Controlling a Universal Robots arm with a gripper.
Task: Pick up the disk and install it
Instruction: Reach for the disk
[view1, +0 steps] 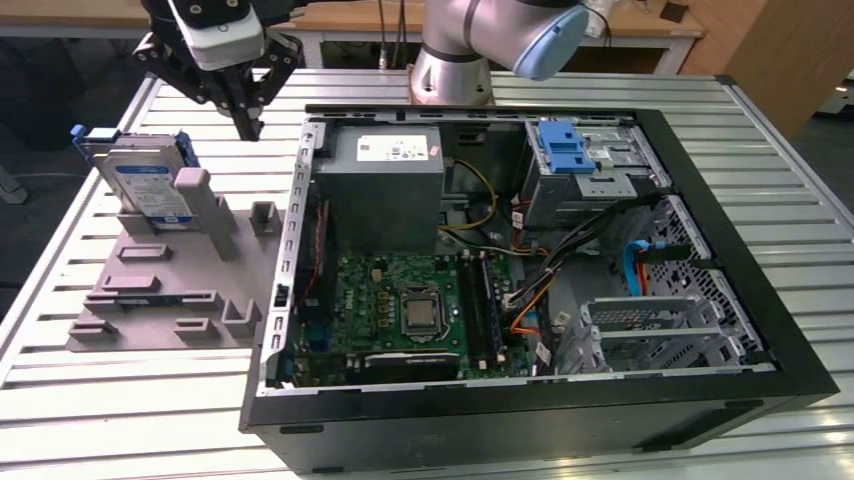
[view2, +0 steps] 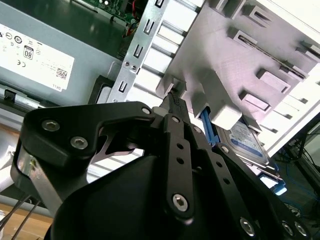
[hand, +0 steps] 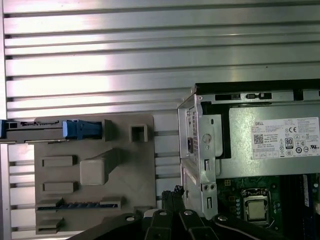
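The disk (view1: 140, 182), a silver drive with a white-and-blue label in a blue bracket, stands on edge in a grey printed holder (view1: 167, 290) at the exterior view's left, outside the computer case. My gripper (view1: 248, 124) hangs above the table between the disk and the case's back corner, a little behind and to the right of the disk. Its fingers meet at the tips, with nothing between them. The first wrist view has the disk (hand: 37, 129) edge-on, away from the fingertips (hand: 175, 192). In the second wrist view, the disk's label (view2: 247, 137) shows past the shut fingertips (view2: 172, 100).
The open computer case (view1: 694, 190) lies on the slatted metal table (view1: 134, 420). Inside are a grey power-supply box (view1: 387, 185), the motherboard (view1: 414, 305), cables, and a perforated cage with a blue latch (view1: 567, 150) at the back right. The arm's base (view1: 454, 70) stands behind the case.
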